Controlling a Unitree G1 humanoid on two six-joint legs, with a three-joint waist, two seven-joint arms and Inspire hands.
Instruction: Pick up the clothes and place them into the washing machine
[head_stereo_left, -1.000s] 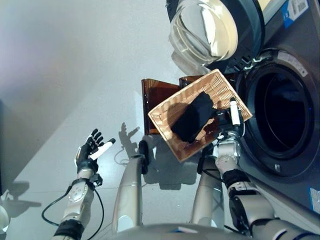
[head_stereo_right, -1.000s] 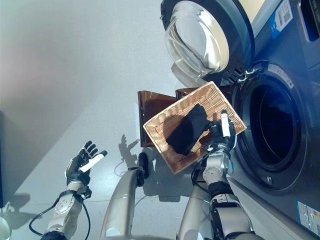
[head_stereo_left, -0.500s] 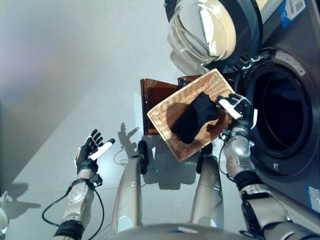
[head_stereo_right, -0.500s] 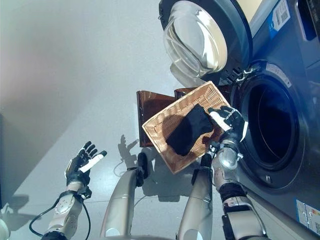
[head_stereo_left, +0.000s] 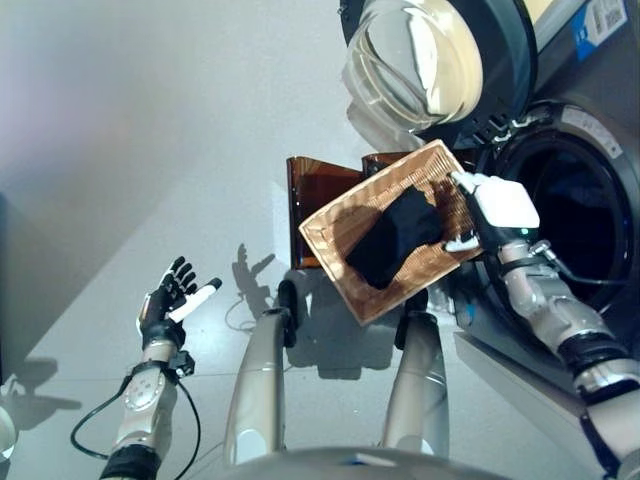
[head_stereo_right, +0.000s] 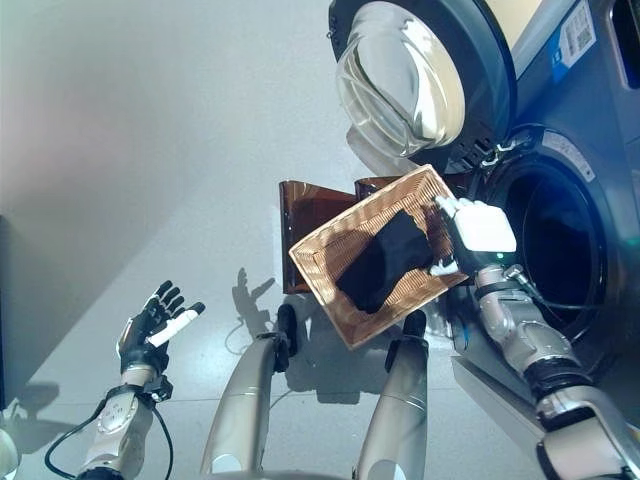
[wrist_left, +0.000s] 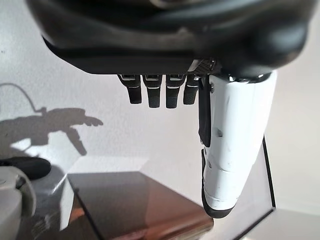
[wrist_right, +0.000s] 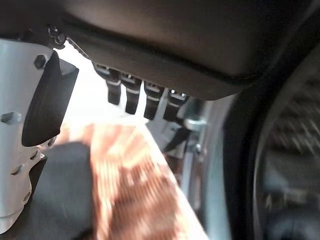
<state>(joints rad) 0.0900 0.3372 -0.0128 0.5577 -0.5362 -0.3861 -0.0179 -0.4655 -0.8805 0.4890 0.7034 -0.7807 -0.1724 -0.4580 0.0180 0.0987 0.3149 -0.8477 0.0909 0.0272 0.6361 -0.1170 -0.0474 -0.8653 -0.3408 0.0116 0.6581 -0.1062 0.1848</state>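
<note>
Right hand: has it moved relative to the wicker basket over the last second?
Yes. The right hand sank a little and turned at the wicker basket's edge beside the washing machine opening.

Floor (head_stereo_left: 150, 120): pale grey and smooth.
Stool (head_stereo_left: 318, 195): brown, see-through, standing on the floor beside the washing machine (head_stereo_left: 590, 250).
Basket (head_stereo_left: 345, 225): wicker, tilted, resting on top of the stool.
</note>
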